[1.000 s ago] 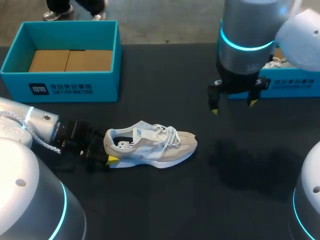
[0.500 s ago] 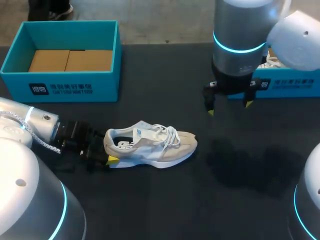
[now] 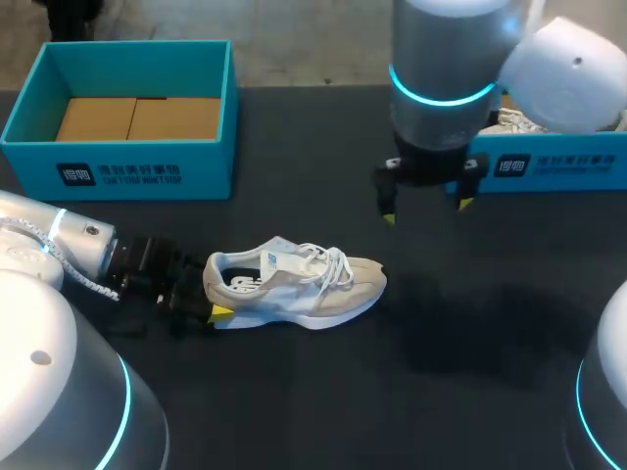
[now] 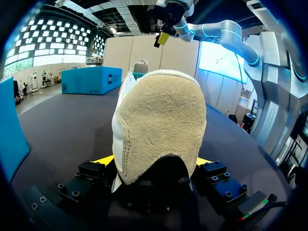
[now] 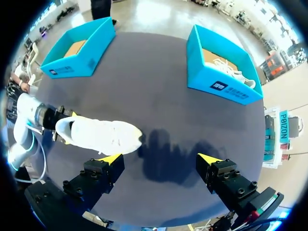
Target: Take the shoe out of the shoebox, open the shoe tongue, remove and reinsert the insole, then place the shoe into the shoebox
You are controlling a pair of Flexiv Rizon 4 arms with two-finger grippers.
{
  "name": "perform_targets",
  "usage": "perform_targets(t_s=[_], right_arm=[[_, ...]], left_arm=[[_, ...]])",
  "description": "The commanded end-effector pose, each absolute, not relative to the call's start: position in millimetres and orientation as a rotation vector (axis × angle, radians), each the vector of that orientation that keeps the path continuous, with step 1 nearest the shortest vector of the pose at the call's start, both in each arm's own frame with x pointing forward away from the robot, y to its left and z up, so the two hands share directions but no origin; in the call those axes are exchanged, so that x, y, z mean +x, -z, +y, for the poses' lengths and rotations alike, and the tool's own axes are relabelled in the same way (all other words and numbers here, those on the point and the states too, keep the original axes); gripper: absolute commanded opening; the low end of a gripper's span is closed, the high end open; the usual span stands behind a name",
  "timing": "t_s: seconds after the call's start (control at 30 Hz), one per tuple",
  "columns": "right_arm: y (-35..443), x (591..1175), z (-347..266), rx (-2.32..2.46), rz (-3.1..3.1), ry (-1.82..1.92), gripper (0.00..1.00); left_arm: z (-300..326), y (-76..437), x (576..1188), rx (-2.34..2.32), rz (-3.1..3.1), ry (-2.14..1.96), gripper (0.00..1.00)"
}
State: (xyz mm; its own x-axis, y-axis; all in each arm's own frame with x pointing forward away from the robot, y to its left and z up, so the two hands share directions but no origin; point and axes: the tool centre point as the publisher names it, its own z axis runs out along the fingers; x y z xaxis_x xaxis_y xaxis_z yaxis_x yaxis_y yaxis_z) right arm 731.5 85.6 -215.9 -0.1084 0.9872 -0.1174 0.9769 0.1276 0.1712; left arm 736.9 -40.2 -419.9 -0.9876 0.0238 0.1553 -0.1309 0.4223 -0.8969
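A white and beige shoe lies upright on the dark table, toe pointing right, laces tied. My left gripper is at its heel. In the left wrist view the beige heel fills the gap and both yellow fingertips press its sides, so the left gripper is shut on the shoe. My right gripper hangs open and empty above the table, up and to the right of the toe. In the right wrist view the shoe lies below and beside the right gripper.
A teal shoebox with a brown cardboard floor stands at the back left. A second teal box at the back right holds another white shoe, partly hidden behind my right arm. Bare table lies in front of the shoe and to its right.
My right arm has moved left, carrying its open gripper closer to above the shoe's toe. The left arm and the shoe have not moved.
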Motion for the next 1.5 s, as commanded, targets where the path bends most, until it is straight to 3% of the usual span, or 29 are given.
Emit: perform_targets(t_s=[0.03,0.7,1.5], right_arm=[[215,737,129,1.947,2.125,0.095,1.0],[251,731,214,1.999,2.062,0.228,1.0],[288,727,269,1.997,2.076,0.346,1.0]], left_arm=[[-41,421,738,0.096,-2.525,-1.612,0.0],[-41,421,738,0.096,-2.525,-1.612,0.0],[-41,421,738,0.096,-2.525,-1.612,0.0]])
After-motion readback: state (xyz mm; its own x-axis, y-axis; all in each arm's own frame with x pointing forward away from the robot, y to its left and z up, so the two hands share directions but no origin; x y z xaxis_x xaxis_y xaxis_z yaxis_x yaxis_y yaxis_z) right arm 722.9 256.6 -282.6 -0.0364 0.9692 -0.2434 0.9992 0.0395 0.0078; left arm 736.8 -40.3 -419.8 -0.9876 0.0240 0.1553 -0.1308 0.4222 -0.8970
